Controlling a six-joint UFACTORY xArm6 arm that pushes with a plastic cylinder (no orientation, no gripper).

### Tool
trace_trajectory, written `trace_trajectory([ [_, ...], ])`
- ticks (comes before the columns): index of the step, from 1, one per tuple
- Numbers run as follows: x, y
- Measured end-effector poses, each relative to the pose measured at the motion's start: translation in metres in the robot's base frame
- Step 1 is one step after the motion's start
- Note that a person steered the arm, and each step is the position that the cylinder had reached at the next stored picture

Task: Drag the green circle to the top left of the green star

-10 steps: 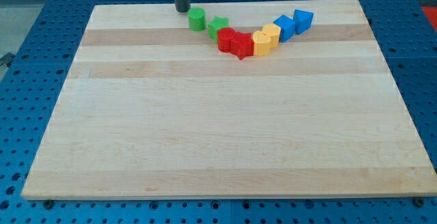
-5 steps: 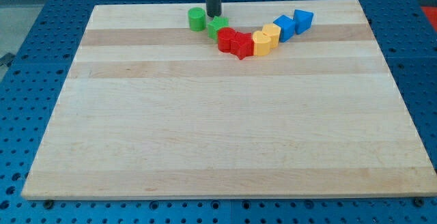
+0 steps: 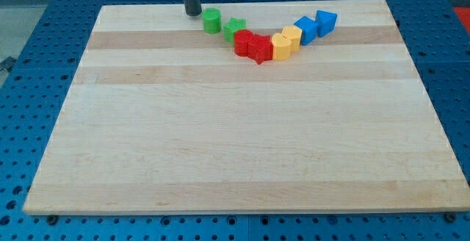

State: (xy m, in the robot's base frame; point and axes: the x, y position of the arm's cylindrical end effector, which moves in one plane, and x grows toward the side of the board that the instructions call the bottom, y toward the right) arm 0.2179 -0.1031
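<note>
**Camera view: green circle near the board's top edge, little room for error**

Camera view shows the green circle close to the top edge of the wooden board, just to the left of the green star and slightly higher in the view. The two look close together; I cannot tell whether they touch. As they lie, the circle already seems to sit roughly at the star's top left, so any remaining move would be a small one.

My tip stands just left of the circle, a little nearer the view's top, with a narrow gap between them. There is no pincer on this arm, only the bare rod, so nothing is held or clamped.

Risks, as I judge them:

- A push toward the view's right from where the tip stands would drive the circle into the star and spoil the placement.
- The star leans against the red blocks, which run on into the yellow blocks and the blue blocks; a shove on the star could shift the whole arc.
- A push toward the view's top could slide the circle off the board, since the edge is near.
</note>
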Motion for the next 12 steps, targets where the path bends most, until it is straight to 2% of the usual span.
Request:
trace_trajectory([
  [12, 0.02, 0.091],
])
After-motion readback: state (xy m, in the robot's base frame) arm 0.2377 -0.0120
